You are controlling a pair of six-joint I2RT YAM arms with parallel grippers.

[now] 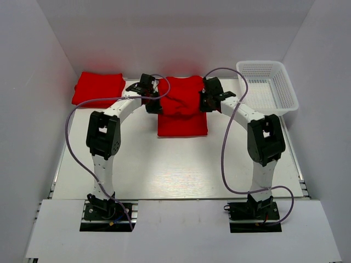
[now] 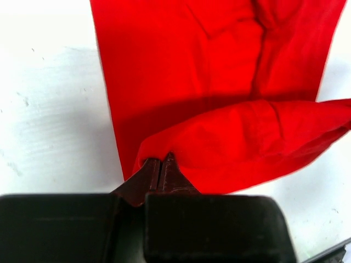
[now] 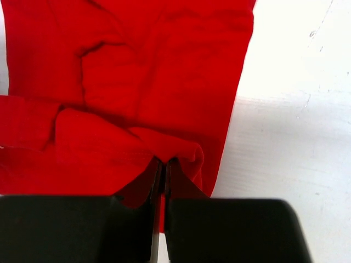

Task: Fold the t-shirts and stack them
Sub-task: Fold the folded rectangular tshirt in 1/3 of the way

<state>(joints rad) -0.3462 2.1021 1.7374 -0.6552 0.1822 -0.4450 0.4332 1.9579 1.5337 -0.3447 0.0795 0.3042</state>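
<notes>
A red t-shirt (image 1: 182, 112) lies in the middle of the table, its near part lifted and folded toward the far part. My left gripper (image 1: 154, 102) is shut on its left edge; the left wrist view shows the pinched fold (image 2: 241, 145) above the flat cloth. My right gripper (image 1: 205, 101) is shut on its right edge; the right wrist view shows the pinched cloth (image 3: 109, 148). A second red t-shirt (image 1: 98, 87) lies folded at the far left.
A white plastic mesh basket (image 1: 267, 86) stands at the far right. White walls close in the table on the left, right and back. Purple cables loop from both arms.
</notes>
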